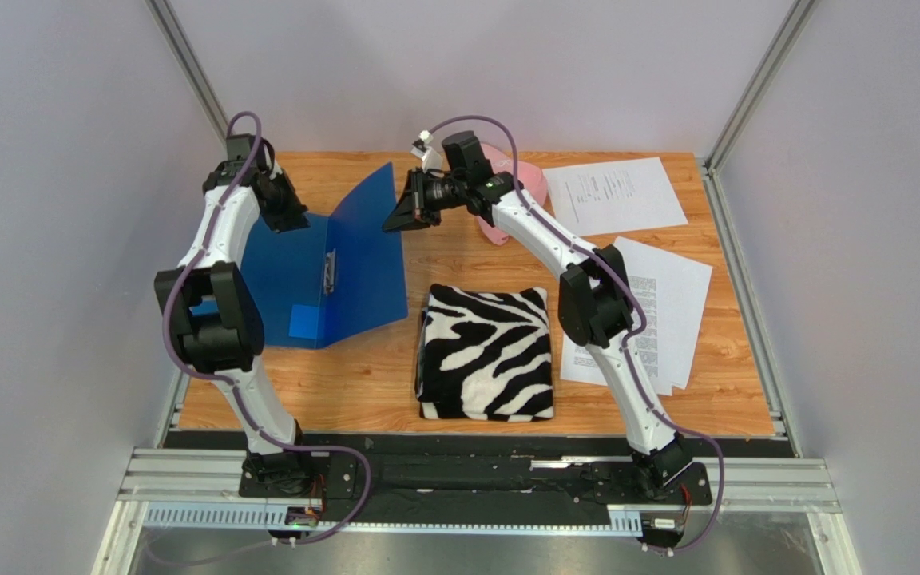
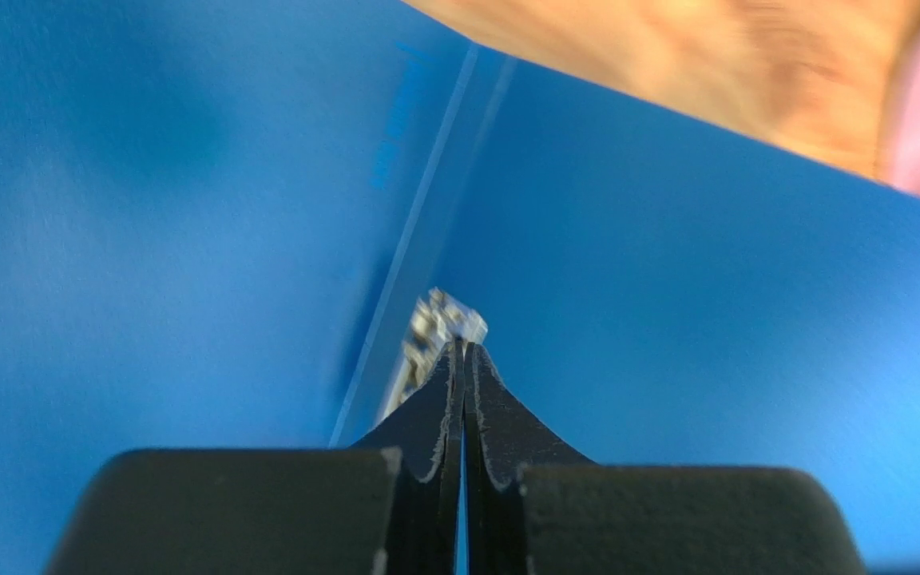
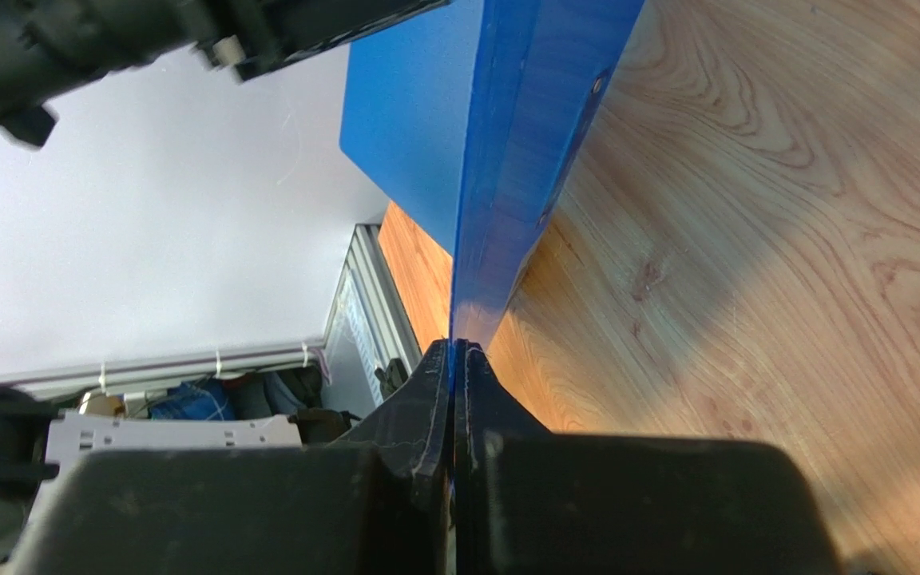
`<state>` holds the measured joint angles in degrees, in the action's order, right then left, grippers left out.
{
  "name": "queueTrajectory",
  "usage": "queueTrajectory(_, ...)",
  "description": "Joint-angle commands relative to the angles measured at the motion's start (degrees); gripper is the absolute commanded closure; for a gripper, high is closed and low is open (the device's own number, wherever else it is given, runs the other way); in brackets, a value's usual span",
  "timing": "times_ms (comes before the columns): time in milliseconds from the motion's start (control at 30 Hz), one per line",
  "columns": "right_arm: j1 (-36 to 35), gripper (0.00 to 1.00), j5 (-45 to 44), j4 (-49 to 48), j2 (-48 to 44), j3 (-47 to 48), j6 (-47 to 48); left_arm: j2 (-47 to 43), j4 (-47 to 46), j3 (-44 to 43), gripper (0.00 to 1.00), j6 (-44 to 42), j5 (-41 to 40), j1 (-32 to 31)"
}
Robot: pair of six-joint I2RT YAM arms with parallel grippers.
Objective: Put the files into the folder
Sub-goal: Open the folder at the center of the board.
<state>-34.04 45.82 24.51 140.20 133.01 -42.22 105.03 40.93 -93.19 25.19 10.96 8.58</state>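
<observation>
The folder [image 1: 309, 282] lies open on the left part of the wood-grained table [image 1: 369, 383], a thin, stiff royal-blue board with a matte face; its left leaf rests flat while its right leaf stands tilted up from the spine; a slim metal clip [image 2: 447, 321] glints along the inner crease. The right gripper [image 3: 459, 347] is clenched on the free edge of that raised leaf, the thin blue sheet rising straight out from between its black, rough-edged fingertips. The left gripper [image 2: 465, 350] hangs over the open inside of the folder with its jaws pressed flush together, tips well above the flat leaf and clear of the clip. The files [image 1: 669, 294], flat white sheets printed with dense black text, lie on the right side of the table, well apart from the folder; one sheet sits alone toward the far edge, the others overlap in a loose fan nearer. Between folder and papers lies a folded zebra-striped cloth [image 1: 485, 351], soft and square; a pale pink rounded object [image 1: 531, 180] shows behind the right arm.
</observation>
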Motion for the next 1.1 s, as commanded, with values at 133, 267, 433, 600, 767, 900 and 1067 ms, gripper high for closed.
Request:
queueTrajectory(133, 3.63, 1.0, 9.37, -7.99, 6.57, 5.41, 4.51, 9.03, 1.35, -4.81, 1.0, -3.13, -6.74, 1.09)
queueTrajectory(267, 4.33, 1.0, 8.59, -10.17, 9.73, 7.87, 6.79, 11.24, 1.87, -4.55, 1.0, -4.18, -7.53, 2.32)
queueTrajectory(433, 4.69, 1.0, 7.53, -14.47, 15.36, 12.71, 7.85, 12.47, 1.87, -2.62, 1.0, -6.38, -10.79, 2.93)
queueTrajectory(600, 4.6, 1.0, 5.59, -16.25, 16.68, 13.59, 9.96, 14.23, 2.23, -0.51, 1.0, -6.64, -12.63, 3.9)
queueTrajectory(767, 4.69, 0.99, 2.79, -14.85, 16.95, 13.42, 14.34, 16.17, 4.16, -1.03, 1.0, -6.82, -13.43, 4.52)
queueTrajectory(900, 5.04, 0.97, -0.73, -14.75, 17.03, 13.33, 15.23, 16.43, 3.81, 0.46, 1.0, -5.51, -11.32, 5.83)
queueTrajectory(1067, 4.95, 0.89, -6.43, -18.36, 19.84, 15.26, 13.66, 16.78, 4.78, -0.24, 1.0, -4.1, -7.28, 6.19)
